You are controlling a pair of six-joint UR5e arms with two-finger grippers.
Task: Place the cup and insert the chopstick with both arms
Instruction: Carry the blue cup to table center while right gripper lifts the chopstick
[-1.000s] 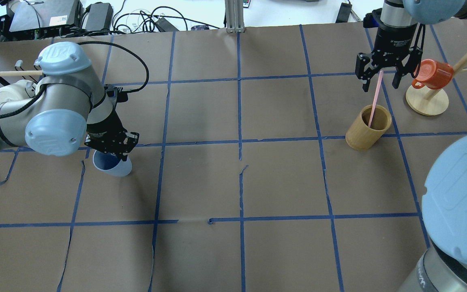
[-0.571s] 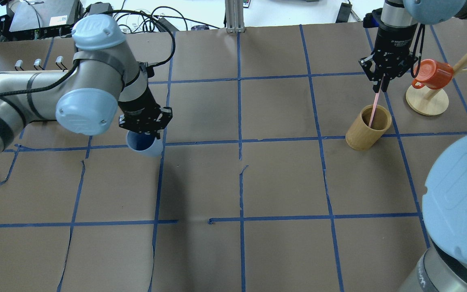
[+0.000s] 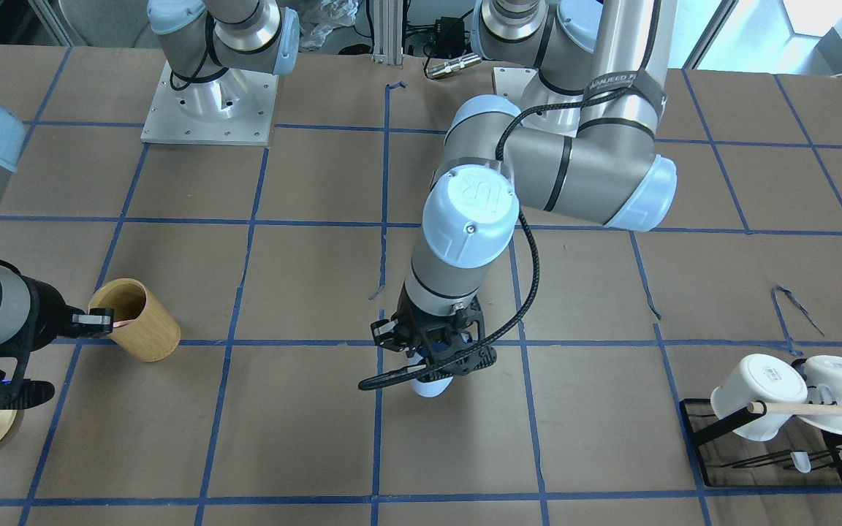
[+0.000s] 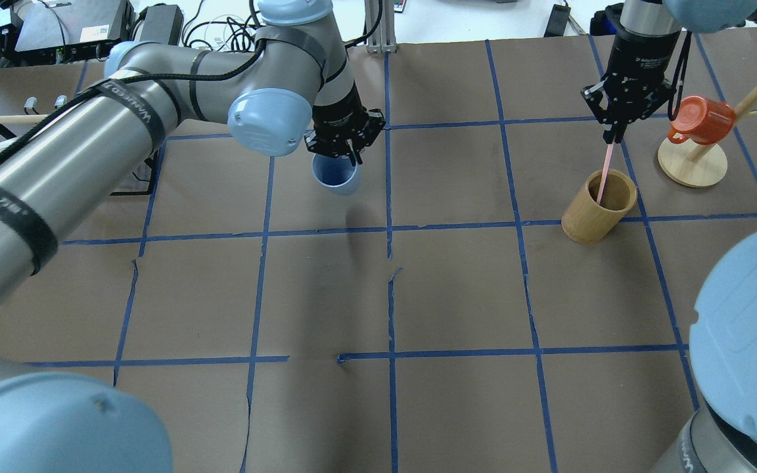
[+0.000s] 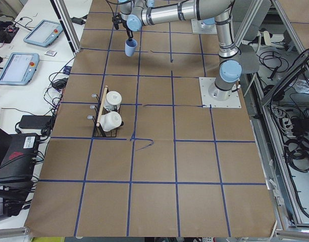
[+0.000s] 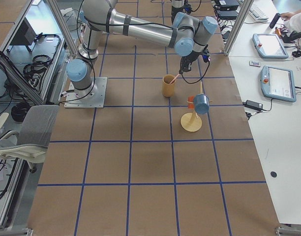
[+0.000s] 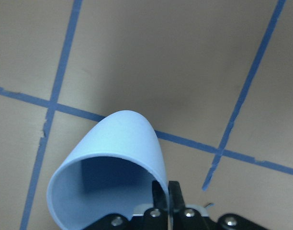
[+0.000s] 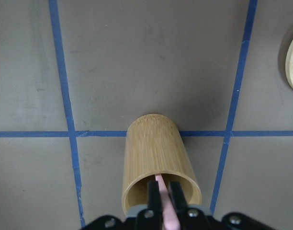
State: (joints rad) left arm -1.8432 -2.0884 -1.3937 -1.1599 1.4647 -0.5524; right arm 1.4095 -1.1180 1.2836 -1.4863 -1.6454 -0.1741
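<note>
My left gripper (image 4: 339,146) is shut on the rim of the light blue cup (image 4: 336,176) and holds it upright above the table, just left of the centre line at the far side. The left wrist view shows the fingers (image 7: 158,194) pinching the cup wall (image 7: 113,158). The front view shows the cup (image 3: 432,385) under the gripper (image 3: 435,352). My right gripper (image 4: 615,129) is shut on the top of the pink chopstick (image 4: 606,168). Its lower end stands inside the tan wooden cylinder (image 4: 597,207), as the right wrist view (image 8: 164,201) confirms.
An orange mug (image 4: 702,118) hangs on a wooden tree stand (image 4: 692,165) right of the cylinder. A black rack (image 3: 699,424) with two white mugs (image 3: 757,398) and a wooden rod (image 3: 823,410) stands at the far left of the table.
My left arm has carried the cup from the left side away and toward the table's centre line. My right gripper has shut on the chopstick, which was between open fingers before.
</note>
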